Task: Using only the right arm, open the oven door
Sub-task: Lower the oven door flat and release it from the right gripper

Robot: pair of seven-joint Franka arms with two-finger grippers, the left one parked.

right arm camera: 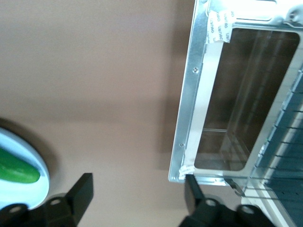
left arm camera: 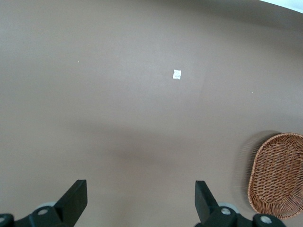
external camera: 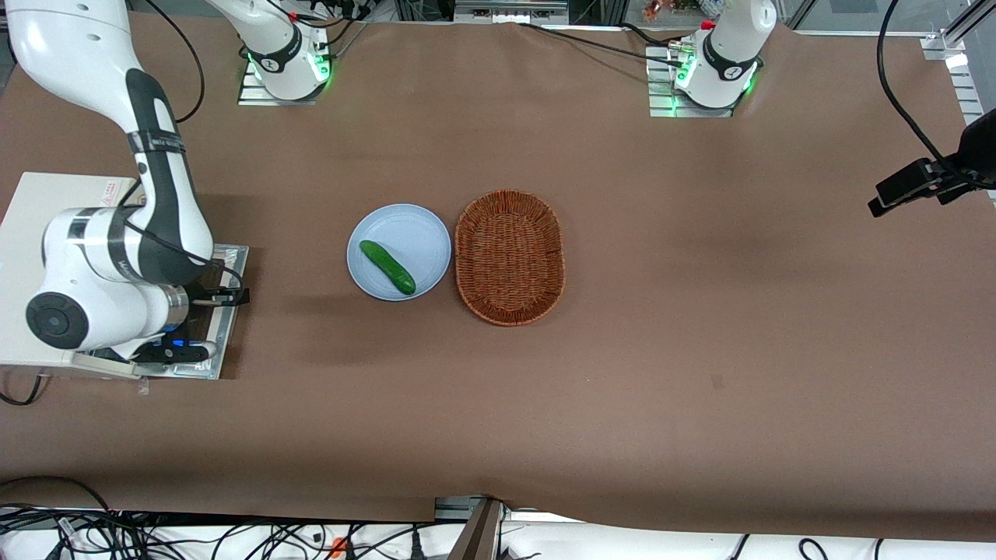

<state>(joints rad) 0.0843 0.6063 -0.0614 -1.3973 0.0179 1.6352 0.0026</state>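
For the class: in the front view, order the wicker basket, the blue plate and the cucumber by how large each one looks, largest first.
1. Wicker basket, clearly the largest.
2. Blue plate, beside the basket.
3. Cucumber, lying on the plate.
The gripper, open, sits above the opened oven door and is not ranked.

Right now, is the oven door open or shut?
Open: the oven door lies folded down flat, shiny inner frame and glass facing up. The right arm's gripper hovers at its edge, fingers open and empty.

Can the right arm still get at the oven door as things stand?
Probably yes: the oven door lies folded down flat, shiny inner frame up, and the open gripper hangs at its edge with nothing between them.
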